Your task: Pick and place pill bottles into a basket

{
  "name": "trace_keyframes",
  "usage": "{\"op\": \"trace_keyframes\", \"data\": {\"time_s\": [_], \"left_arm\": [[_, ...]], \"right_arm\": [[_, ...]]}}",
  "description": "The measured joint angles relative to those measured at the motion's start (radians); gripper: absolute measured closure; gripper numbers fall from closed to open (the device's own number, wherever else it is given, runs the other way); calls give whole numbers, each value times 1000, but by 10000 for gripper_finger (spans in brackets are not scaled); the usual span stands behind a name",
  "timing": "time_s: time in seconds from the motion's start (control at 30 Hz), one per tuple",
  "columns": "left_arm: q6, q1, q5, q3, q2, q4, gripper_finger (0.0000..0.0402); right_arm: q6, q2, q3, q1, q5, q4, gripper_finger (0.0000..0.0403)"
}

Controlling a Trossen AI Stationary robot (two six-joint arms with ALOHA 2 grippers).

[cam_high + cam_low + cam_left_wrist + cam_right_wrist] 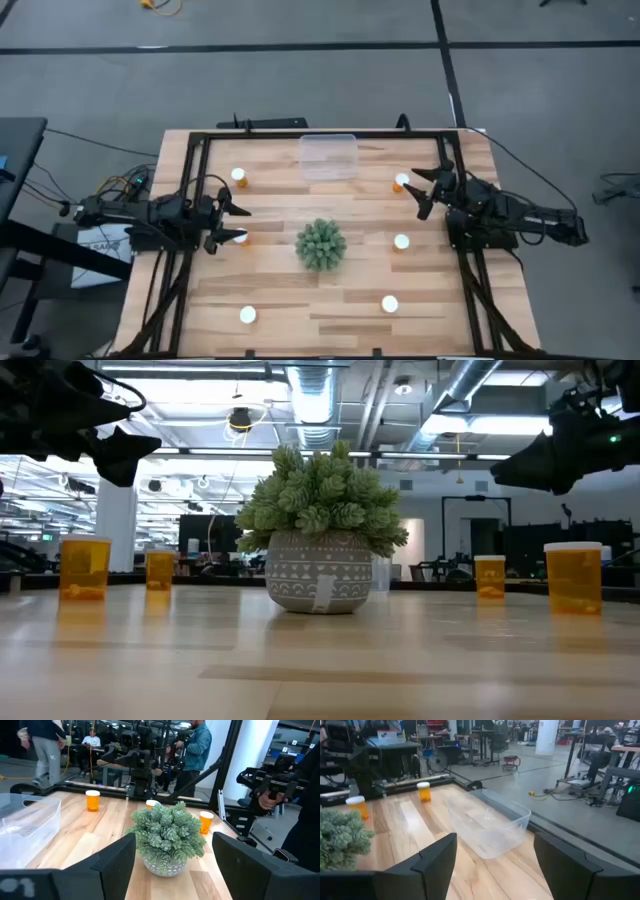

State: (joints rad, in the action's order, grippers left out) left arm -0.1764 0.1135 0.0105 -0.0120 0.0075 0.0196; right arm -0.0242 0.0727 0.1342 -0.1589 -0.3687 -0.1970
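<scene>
The left gripper (232, 222) hangs over the left side of the table (280, 290). Its two fingers (117, 862) are spread apart, and there is nothing between them. One pill bottle (240, 238) stands right by the fingertips, on the side nearer the front of the table. Another pill bottle (239, 177) stands farther off, toward the back edge. Straight ahead of the fingers is the green plant (321, 244) in its grey pot.

The right gripper (427, 190) hangs over the right side of the table. Its fingers (440, 862) are spread apart too, and they hold nothing. A pill bottle (401, 183) sits just beside the fingertips — very close, but I cannot tell if it touches them. Ahead of these fingers lies the basket (329, 156), a clear tray at the back edge of the table. It looks empty.

A fourth pill bottle (401, 241) stands right of the plant, nearer the front edge than the right fingers. Two more are well away from both grippers, near the front edge — one on the left (247, 315) and one on the right (389, 304). All six bottles stand upright on the table, outside the basket.

People (192, 750) stand in the room beyond the right side of the table.
</scene>
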Motion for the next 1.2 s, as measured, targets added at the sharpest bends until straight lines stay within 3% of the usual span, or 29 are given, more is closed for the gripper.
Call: {"op": "trace_keyframes", "data": {"time_s": [0.57, 0.77, 1.1, 1.2], "left_arm": [[0, 0, 0, 0, 0, 0, 148], [0, 0, 0, 0, 0, 0, 148], [0, 0, 0, 0, 0, 0, 148], [0, 0, 0, 0, 0, 0, 148]], "right_arm": [[-39, 16, 12, 1, 3, -46, 143], [-66, 167, 62, 0, -11, -87, 143], [-128, 483, 212, -1, -207, -185, 143], [-180, 530, 262, -12, -206, -188, 143]]}}
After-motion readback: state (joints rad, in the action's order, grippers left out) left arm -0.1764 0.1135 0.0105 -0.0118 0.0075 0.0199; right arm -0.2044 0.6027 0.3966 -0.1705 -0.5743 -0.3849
